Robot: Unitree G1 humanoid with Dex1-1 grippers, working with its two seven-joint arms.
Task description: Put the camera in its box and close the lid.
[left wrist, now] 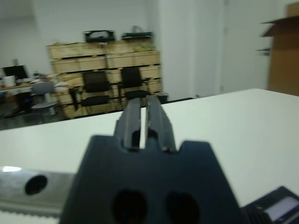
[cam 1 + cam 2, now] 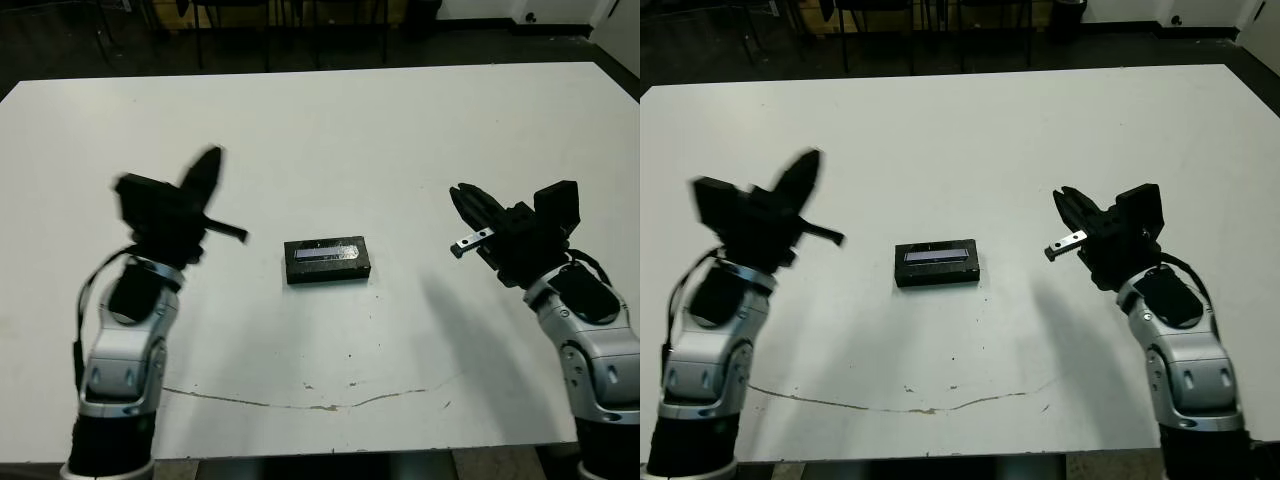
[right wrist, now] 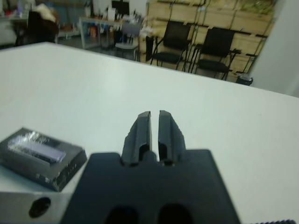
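A small black rectangular box (image 2: pixel 327 260), capped by its flat black lid with a silvery-grey stripe (image 2: pixel 328 251), sits mid-bench on the white bench (image 2: pixel 330 130). The left end effector (image 1: pixel 143 116) and right end effector (image 3: pixel 154 129) hover on either side, well apart from it. The wrist views show each pair of black fingers clenched, gripping nothing.

Counter (image 2: pixel 330 120): white, rectangular, matte top, its far edge meeting a dark floor. A thin, wavering brownish crack or scratch line (image 2: pixel 310 402) runs left to right along the near portion, with a few small dark specks close by it. Lying directly on the top, about the centre: one box (image 2: pixel 328 268), small, black-walled, long side running left to right, covered by the lid (image 2: pixel 327 250), flat and black with a silvery-grey stripe along it.
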